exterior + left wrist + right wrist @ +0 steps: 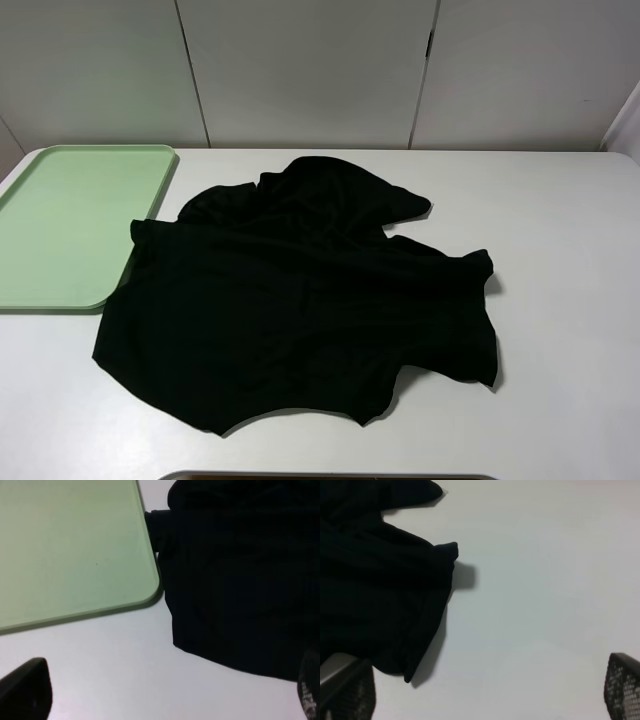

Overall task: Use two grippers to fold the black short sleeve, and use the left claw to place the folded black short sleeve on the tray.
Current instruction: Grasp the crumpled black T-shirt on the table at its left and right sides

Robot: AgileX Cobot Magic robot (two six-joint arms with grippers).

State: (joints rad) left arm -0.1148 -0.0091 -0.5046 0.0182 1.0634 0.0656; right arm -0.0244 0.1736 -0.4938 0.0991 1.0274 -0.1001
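The black short sleeve [300, 300] lies crumpled and unfolded at the centre of the table [560, 250]. The tray [60, 230] sits at its 9 o'clock, and a sleeve edge meets the tray rim. The left claw [165, 692] stands wide and empty high above the table's front edge. The right claw [482, 690] stands wide and empty high up, off the shirt's front right.

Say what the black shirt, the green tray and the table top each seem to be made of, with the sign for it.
Black shirt: soft matte cloth; it lies limp in crumpled folds.
Green tray: likely plastic, smooth with a dull sheen; even colour, rounded corners, low moulded rim.
Table top: hard, smooth, white; perhaps laminate, the look leaves it open.
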